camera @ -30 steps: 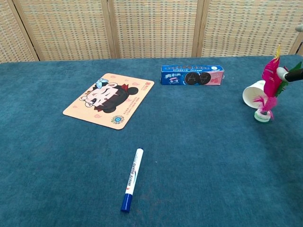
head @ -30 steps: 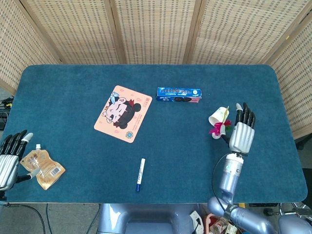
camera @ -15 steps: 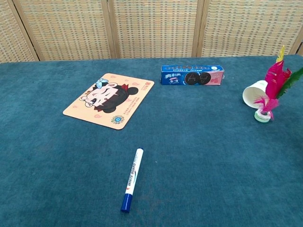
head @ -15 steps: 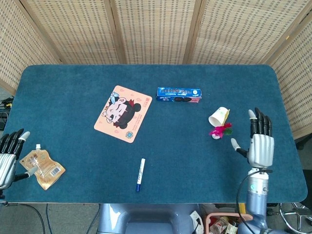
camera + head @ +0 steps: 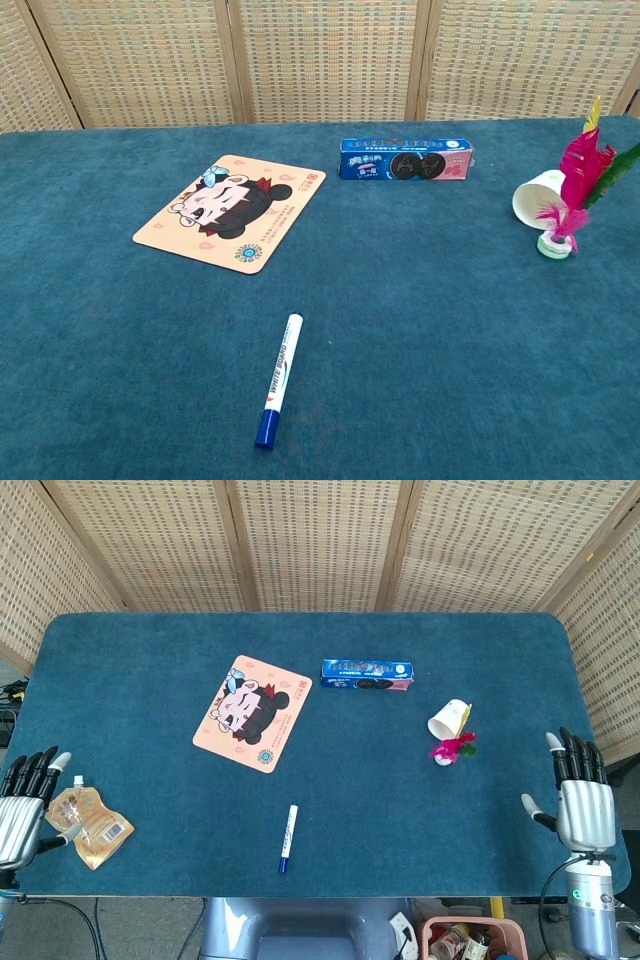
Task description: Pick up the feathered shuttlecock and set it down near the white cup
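While both hands were held apart from everything, the feathered shuttlecock [image 5: 572, 195] was seen standing upright on the table [image 5: 150, 660], just beside the tipped white cup [image 5: 534, 198].

The right hand [image 5: 582, 802] was kept empty with fingers spread, well apart from the shuttlecock; the left hand [image 5: 22, 802] was likewise released, near one snack pouch [image 5: 88, 825]. One marker pen [image 5: 278, 378], one cookie box [image 5: 405, 159] and one cartoon mat [image 5: 231, 209] were counted.

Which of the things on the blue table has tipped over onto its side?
The white paper cup lies on its side, mouth facing left, beside the upright pink feathered shuttlecock. The rest are flat by nature.
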`<state>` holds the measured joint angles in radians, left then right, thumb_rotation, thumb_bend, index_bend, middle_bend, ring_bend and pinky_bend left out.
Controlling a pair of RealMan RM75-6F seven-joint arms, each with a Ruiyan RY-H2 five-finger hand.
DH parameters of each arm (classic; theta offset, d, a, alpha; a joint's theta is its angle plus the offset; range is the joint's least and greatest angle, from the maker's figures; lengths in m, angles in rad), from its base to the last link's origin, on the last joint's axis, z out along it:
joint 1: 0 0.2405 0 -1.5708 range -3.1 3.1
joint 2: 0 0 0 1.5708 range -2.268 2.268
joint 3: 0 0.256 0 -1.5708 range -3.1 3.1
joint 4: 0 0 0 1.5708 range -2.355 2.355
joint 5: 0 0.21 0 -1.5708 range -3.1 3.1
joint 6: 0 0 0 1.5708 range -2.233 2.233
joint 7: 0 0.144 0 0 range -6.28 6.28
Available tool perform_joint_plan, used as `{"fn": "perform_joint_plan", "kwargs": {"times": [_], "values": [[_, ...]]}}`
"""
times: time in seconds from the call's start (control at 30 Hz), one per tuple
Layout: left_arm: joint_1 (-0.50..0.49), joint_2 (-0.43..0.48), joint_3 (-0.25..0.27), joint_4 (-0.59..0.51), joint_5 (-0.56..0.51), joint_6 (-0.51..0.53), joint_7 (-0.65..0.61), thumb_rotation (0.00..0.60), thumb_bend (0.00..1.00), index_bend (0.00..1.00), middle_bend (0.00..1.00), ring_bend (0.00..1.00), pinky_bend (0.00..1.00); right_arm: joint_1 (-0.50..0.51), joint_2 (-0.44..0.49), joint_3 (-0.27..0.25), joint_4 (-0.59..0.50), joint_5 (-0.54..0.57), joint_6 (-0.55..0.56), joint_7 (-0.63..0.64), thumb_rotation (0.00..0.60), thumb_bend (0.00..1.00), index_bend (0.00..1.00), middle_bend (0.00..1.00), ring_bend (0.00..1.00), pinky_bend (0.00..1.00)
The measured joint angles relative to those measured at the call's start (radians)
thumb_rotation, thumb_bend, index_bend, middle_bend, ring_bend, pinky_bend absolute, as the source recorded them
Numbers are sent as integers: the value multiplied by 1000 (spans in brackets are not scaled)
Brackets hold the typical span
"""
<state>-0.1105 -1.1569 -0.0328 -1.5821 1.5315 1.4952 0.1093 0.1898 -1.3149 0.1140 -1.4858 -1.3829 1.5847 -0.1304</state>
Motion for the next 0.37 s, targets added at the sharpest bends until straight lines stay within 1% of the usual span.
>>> {"fn": "perform_joint_plan", "kwargs": {"times": [0.17,0.37], "values": [[-1,-8,-7,12,-21,-6,13,600,169,0,0,0,0,-31,40,-41,-3,-44,3,2,600,194,0,0,0,0],[-3,-14,-15,27,-45,-22,5,600,169,0,0,0,0,-46,70,-50,-10,-38,-22,-24,600,193,0,0,0,0]]}}
